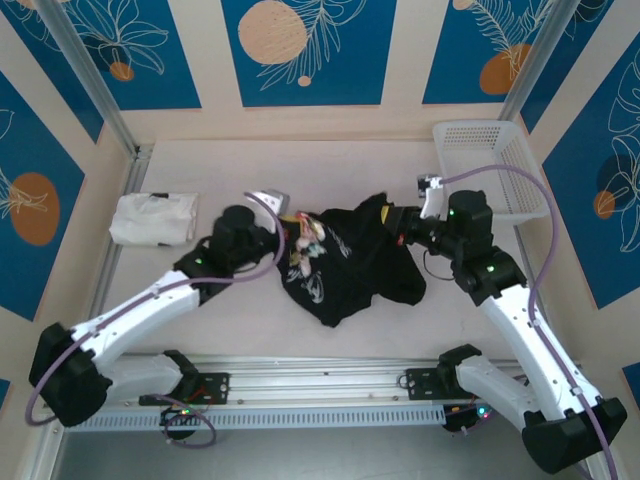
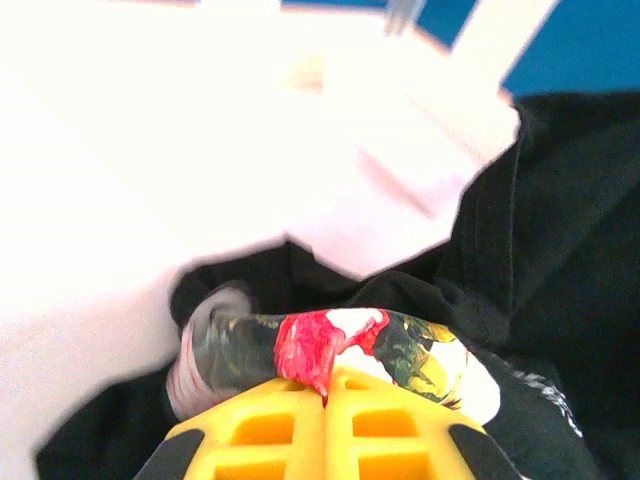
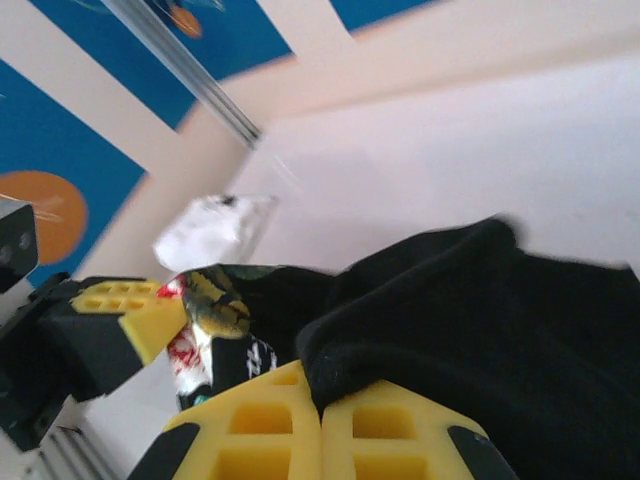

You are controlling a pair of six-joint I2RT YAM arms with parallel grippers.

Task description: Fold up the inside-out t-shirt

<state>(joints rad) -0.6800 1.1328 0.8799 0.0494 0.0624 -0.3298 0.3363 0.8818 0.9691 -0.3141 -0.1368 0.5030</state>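
Inside-out t-shirt point(image 1: 345, 265): bunched in a dark heap at the middle of the worktop point(image 1: 200, 170), strung between the two hands. Long axis roughly left to right, with a loose tail sagging toward the near edge.

Left hand point(image 2: 325, 385): yellow pads pressed together, pinching a fold of the pink-and-yellow floral print at the heap's left end. Right hand point(image 3: 320, 400): pads likewise together, clamped on a rolled black edge at the right end. Neither nearer than the other; each already at its own end of the cloth, facing the other across it.

Judged from this: probably mid-way through spreading the cloth flat, with no fold made yet. Likely calls for drawing the two ends apart along that left-to-right axis, so the slack middle can be laid out.

White script on the black cloth point(image 1: 310, 285): too small to read. No brand or label legible.

Folded white garment point(image 1: 152, 218) well apart to the left; white basket point(image 1: 475, 128) at the far right corner.
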